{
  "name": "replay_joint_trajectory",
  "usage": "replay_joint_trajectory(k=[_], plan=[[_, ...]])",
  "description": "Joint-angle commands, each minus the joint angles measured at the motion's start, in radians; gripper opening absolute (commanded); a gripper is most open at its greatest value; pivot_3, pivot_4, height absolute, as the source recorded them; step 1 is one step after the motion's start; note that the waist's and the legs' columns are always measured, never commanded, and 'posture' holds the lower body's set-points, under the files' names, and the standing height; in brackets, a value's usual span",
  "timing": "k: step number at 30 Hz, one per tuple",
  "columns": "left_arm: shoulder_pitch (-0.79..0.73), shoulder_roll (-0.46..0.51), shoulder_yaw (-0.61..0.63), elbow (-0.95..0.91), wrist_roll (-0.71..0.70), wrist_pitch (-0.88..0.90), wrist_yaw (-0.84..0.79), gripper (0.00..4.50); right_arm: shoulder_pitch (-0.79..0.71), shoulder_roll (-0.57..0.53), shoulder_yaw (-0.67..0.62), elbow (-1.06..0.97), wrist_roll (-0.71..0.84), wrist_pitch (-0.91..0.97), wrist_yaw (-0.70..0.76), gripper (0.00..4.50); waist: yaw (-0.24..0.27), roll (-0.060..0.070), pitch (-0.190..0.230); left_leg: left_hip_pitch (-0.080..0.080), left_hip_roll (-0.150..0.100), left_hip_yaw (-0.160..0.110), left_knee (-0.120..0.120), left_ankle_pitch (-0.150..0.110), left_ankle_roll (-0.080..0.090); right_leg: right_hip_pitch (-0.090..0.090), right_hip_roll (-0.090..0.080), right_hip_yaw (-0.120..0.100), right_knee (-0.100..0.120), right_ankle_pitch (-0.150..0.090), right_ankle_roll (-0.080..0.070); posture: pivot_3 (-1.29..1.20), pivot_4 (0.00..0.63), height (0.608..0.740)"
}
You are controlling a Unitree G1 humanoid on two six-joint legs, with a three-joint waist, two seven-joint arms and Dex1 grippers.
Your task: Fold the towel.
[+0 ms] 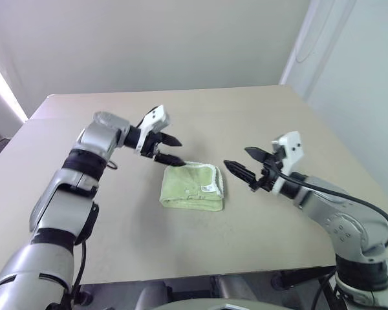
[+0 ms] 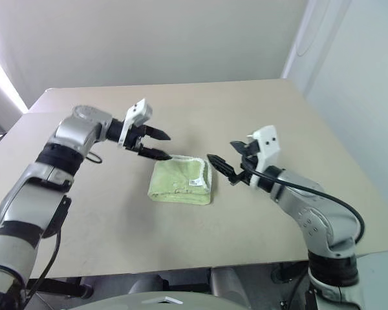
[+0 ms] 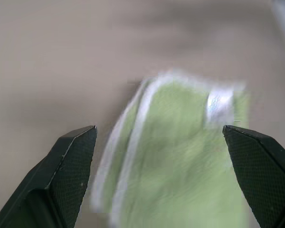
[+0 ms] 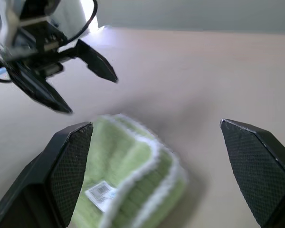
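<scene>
The towel (image 1: 193, 186) is a light green terry cloth with white edging, lying folded into a small thick square in the middle of the table, a white label on top. My left gripper (image 1: 170, 148) hovers open just above and behind the towel's far left corner, nothing between its fingers. To the towel's right my right gripper (image 1: 246, 165) is open too, held above the table and pointing toward the towel without touching it. In the right wrist view the towel (image 4: 128, 171) lies below the open fingers, with the left gripper (image 4: 90, 83) beyond it.
The beige table (image 1: 200, 116) stretches wide behind the towel; its front edge runs close below the arms. A pale wall stands behind, and the table's right edge drops off past my right arm.
</scene>
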State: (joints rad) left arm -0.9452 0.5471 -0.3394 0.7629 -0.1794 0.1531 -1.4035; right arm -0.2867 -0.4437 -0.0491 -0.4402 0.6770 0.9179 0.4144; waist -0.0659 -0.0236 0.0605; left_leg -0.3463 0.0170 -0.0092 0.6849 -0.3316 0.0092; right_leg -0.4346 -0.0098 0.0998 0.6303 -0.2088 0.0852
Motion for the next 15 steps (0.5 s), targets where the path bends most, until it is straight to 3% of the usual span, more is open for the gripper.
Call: replay_joint_trajectory(k=[1,7,15], plan=[[-0.006,-0.011,0.045,0.028,0.046,-0.154,0.046,4.48,-0.053,0.027,0.044,0.054,-0.007,-0.005,0.025,4.5,0.013,0.0,0.0,-0.001,0.0,0.0,0.001,0.0,0.0,0.0,0.0,0.0,0.0,0.0,0.0,0.0,0.0,0.712],[0.022,-0.091,0.06,0.094,0.09,-0.289,0.1,4.48,-0.136,0.107,0.128,0.211,-0.073,-0.073,0.063,4.5,0.025,-0.001,0.0,-0.003,-0.001,0.0,0.002,0.0,0.0,0.001,-0.001,0.0,-0.002,0.004,0.001,0.0,0.0,0.712],[0.087,-0.118,0.048,0.086,0.125,-0.334,0.034,4.48,-0.089,0.126,0.27,0.341,-0.246,-0.179,0.083,4.5,0.015,0.0,-0.001,-0.006,-0.001,0.0,0.001,0.0,0.0,0.0,0.0,0.0,0.0,0.004,0.003,0.0,0.0,0.712]])
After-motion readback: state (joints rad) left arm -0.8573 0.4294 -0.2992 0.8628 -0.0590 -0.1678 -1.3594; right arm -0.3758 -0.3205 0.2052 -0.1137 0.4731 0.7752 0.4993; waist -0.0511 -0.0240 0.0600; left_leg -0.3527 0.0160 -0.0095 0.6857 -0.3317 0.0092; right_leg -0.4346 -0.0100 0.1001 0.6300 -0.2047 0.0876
